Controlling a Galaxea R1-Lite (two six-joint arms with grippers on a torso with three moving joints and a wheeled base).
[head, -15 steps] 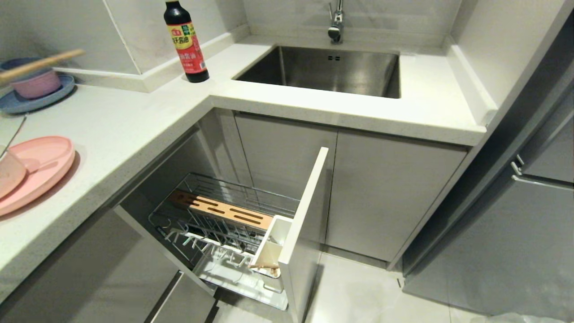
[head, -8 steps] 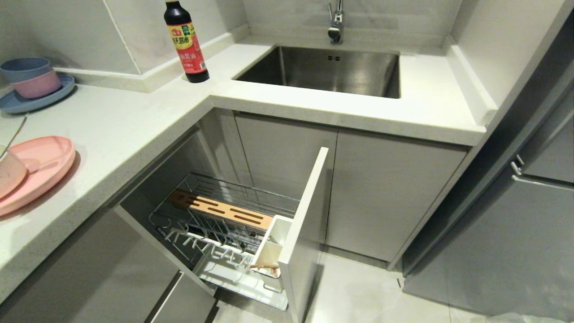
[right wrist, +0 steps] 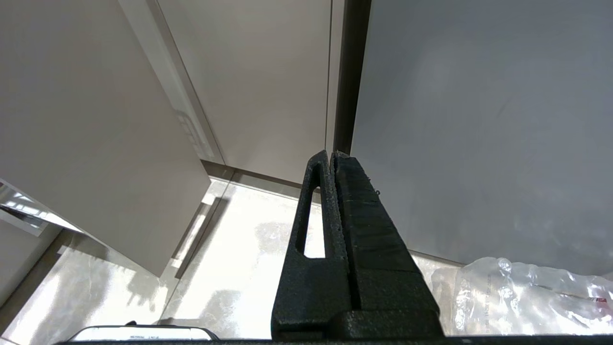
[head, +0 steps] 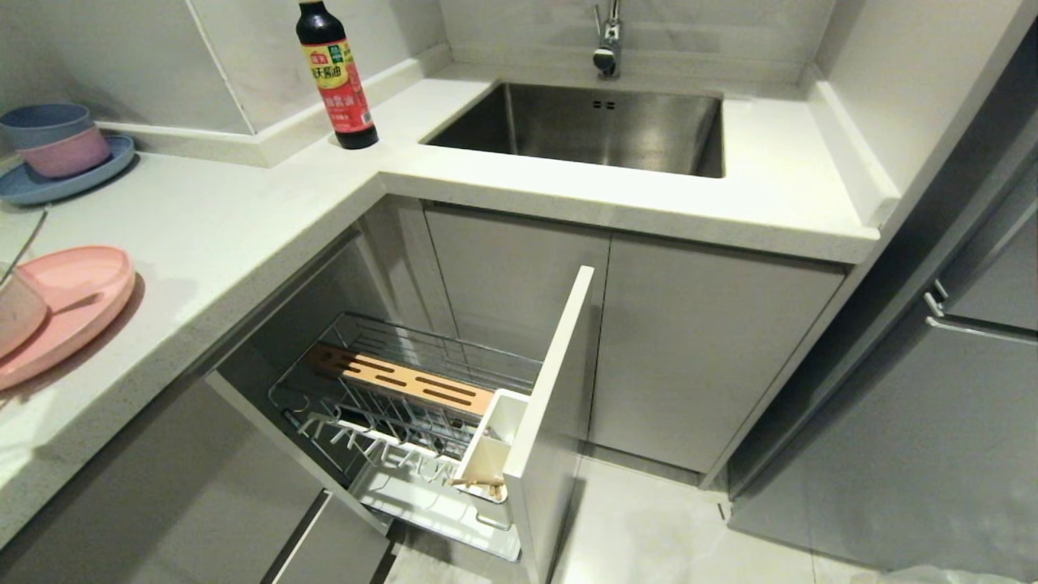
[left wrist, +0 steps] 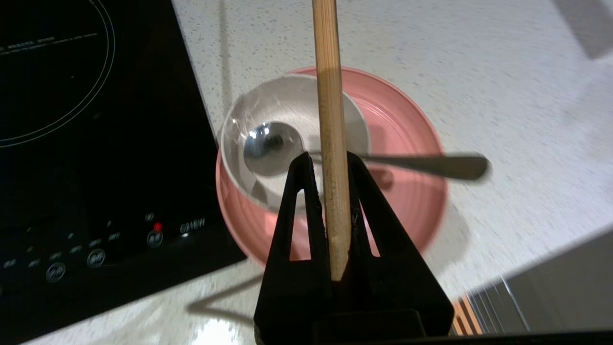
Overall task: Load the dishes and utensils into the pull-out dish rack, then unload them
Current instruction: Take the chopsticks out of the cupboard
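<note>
Wooden chopsticks [left wrist: 330, 120] are sitting clamped between the jaws of the left gripper [left wrist: 330, 160], which is hanging over the left end of the tabletop [head: 243, 219]; this gripper is not showing in the head view. Only one stick is clearly readable in the left wrist view, so whether both are held cannot be told. Below the gripper, the pink plate [left wrist: 407, 143] is lying flat on the tabletop with the cream bowl [left wrist: 287, 105] sitting on it, and the silver spoon [left wrist: 273, 143] is resting bowl-end inside the cream bowl, handle sticking out over the plate rim. A black cooktop [left wrist: 96, 143] is lying just beside the plate.

The dish rack [head: 405, 397] is standing pulled out under the tabletop, near and right of the plate; its wooden strip [head: 397, 381] and wire slots are holding no plates or bowls. The white utensil cup [head: 491, 454] is showing something wooden at its base, too small to identify.

The right gripper [right wrist: 333, 155] is parked low by the cabinet fronts, jaws pressed together on nothing.

Progress judgement: loading is barely starting. Chopsticks are picked but not yet in the cup; plate, bowl and spoon are still waiting on the tabletop. All unloading is left. Likely next: carrying the chopsticks to the utensil cup.
</note>
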